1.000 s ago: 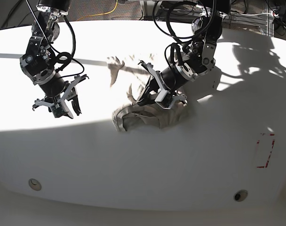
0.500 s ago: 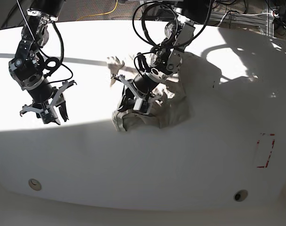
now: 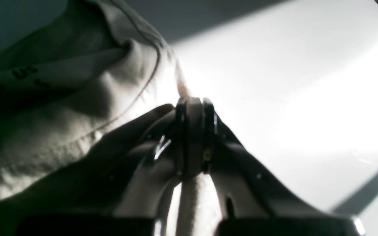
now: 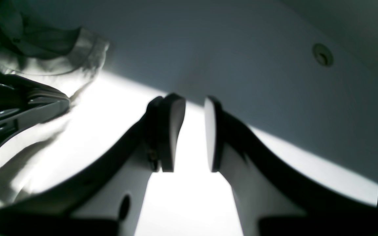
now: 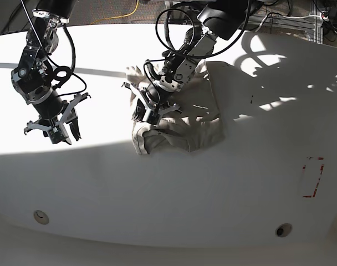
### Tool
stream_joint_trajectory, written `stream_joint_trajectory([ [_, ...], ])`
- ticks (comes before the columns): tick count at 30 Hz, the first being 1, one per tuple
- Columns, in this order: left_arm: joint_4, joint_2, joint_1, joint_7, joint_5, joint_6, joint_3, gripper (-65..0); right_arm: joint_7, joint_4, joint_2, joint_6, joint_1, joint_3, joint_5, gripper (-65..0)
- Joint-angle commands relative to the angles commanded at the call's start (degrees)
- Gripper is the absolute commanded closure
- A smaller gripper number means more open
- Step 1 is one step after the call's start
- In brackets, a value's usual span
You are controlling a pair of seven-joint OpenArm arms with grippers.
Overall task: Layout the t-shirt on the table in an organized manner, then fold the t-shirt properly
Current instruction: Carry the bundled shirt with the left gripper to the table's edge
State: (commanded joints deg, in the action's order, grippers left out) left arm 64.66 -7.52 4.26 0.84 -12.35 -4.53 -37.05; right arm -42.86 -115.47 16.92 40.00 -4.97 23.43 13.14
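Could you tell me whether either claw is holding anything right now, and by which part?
The left claw pinches a fold of the t-shirt near its edge; the right claw is open and empty.

Hard sunlight glaring off the table [image 5: 102, 66], sharp arm shadows, wrist views blurred, dim, backlit

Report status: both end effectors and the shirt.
Left end effector shut on a fold of the t-shirt. Right end effector open, empty, over bare table. Shirt bunched, not laid flat. Nothing in the way.
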Motion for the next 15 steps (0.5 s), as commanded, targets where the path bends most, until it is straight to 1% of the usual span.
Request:
stream_joint_trajectory([
  [3,0.5,4.5,-1.3,0.0,0.0,0.1,-0.2,0.0,0.0,0.0,0.0,0.0,0.0,0.0,0.0,-13.8],
  [5,0.5,6.7,-1.6,0.0,0.0,0.4,-0.2,0.0,0.0,0.0,0.0,0.0,0.0,0.0,0.2,-13.8],
  [8,1.4,11.2,-3.5,0.1,-0.1,3.9,0.5,0.0,0.0,0.0,0.0,0.0,-0.1,0.0,2.3,-13.8],
  [11,3.5,16.3,-5.5,0.3,-0.1,7.2,3.3,0.0,0.0,0.0,0.0,0.0,-0.9,0.0,4.2,-13.8],
  [12,4.4,18.5,-6.7,0.3,-0.1,8.8,5.2,0.0,0.0,0.0,0.0,0.0,-1.1,0.0,4.9,-13.8],
  [13,5.1,20.0,-7.5,0.3,-0.1,10.3,6.9,0.0,0.0,0.0,0.0,0.0,-1.1,0.0,5.2,-13.8],
  [14,5.5,21.1,-8.0,0.3,-0.1,11.3,8.2,0.0,0.0,0.0,0.0,0.0,-1.2,0.0,5.4,-13.8],
  [15,5.9,22.9,-9.0,0.3,-0.1,13.0,10.5,0.0,0.0,0.0,0.0,0.0,-1.4,0.0,5.5,-13.8],
])
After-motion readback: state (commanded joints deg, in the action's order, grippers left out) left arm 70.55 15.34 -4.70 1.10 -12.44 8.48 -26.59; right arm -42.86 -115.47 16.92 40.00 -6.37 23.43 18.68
